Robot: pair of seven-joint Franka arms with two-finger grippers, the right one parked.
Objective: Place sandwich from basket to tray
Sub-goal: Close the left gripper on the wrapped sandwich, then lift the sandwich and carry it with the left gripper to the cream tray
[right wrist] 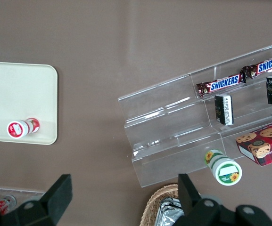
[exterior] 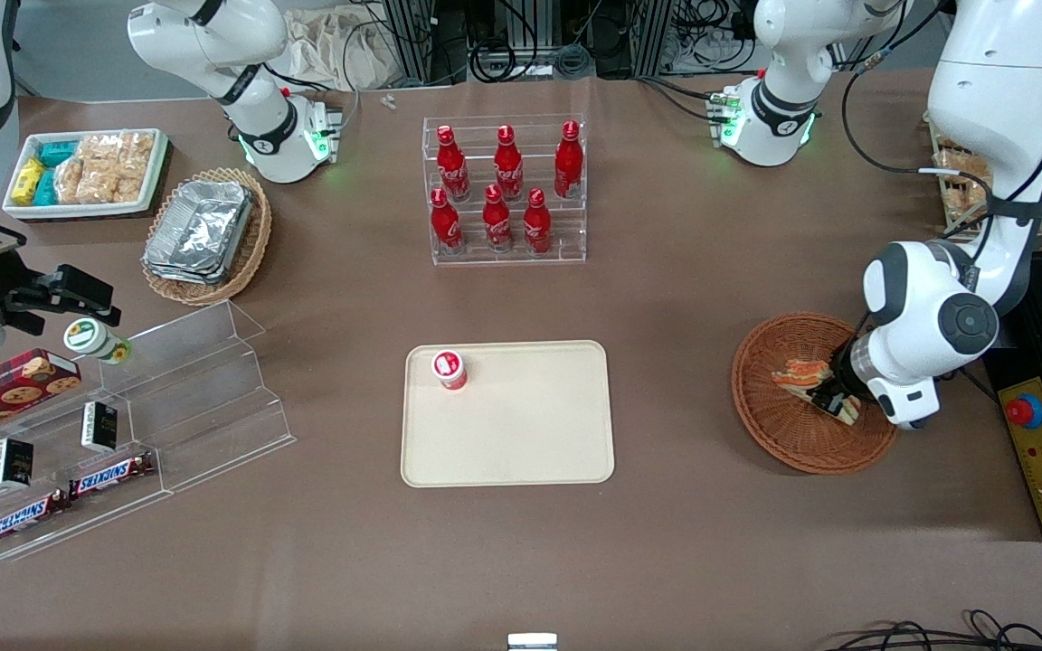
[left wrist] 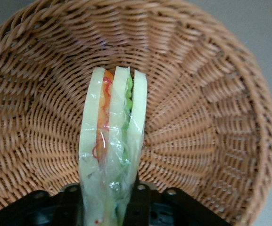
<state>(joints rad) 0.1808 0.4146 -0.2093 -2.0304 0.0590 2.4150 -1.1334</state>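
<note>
Because the gripper point(exterior: 840, 400) is clamped on only the middle of the wrapped sandwich point(left wrist: 111, 141), inside the round wicker basket point(exterior: 779, 434), I worry the slick film could let the wedge slide out once I lift. The layers could also shear apart under the squeeze, and the free tip might catch the basket's woven wall on the way out. From the wrist view I judge the sandwich sits low in the basket, edge up, its tip over the basket floor.

The cream tray point(exterior: 521, 452) lies well apart from the basket, toward the parked arm's end, and a red-and-white cup point(exterior: 449, 369) stands on it in the corner farther from the front camera; a drop there could knock it over.

My count: one sandwich, one round basket, one tray, one cup on it, six red cola bottles point(exterior: 507, 187) in the clear rack farther from the front camera than the tray.
</note>
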